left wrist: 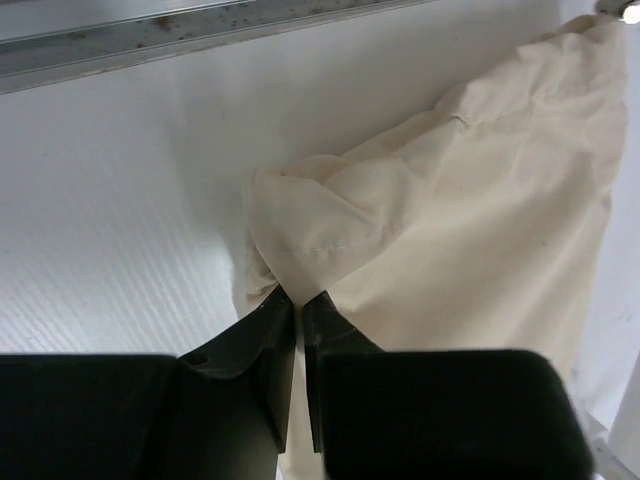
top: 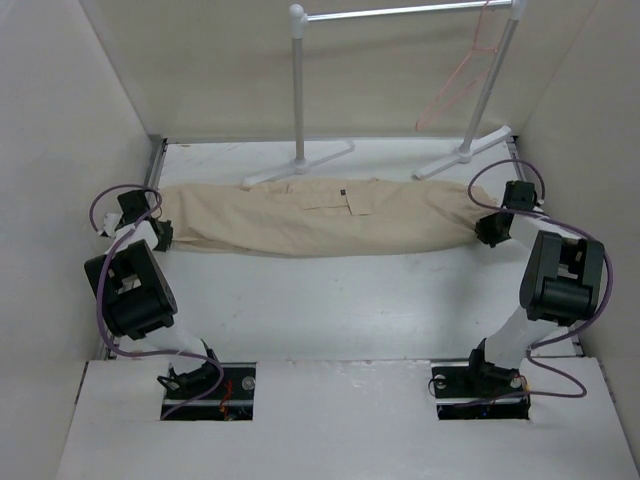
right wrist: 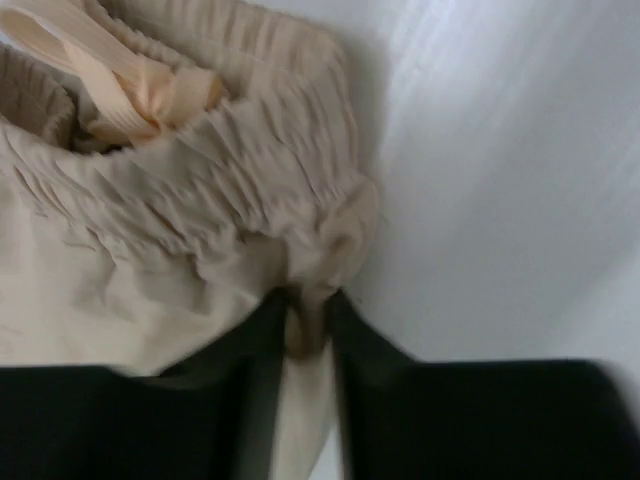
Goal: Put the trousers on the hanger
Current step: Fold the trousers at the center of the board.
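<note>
The beige trousers (top: 320, 215) lie stretched left to right across the white table, flap pocket facing up. My left gripper (top: 160, 235) is at their left end. In the left wrist view it (left wrist: 298, 297) is shut on a folded corner of the trousers (left wrist: 460, 200). My right gripper (top: 490, 228) is at the right end. In the right wrist view it (right wrist: 308, 300) pinches a fold of the gathered waistband of the trousers (right wrist: 150, 220), just below the drawstring bow (right wrist: 150, 95). The pink-red wire hanger (top: 462, 75) hangs from the rack's bar at the back right, apart from both grippers.
A white pipe garment rack (top: 298, 90) stands behind the trousers, its feet (top: 300, 165) reaching almost to the cloth. White walls close in the left, right and back. A metal rail (left wrist: 200, 25) runs along the table's left edge.
</note>
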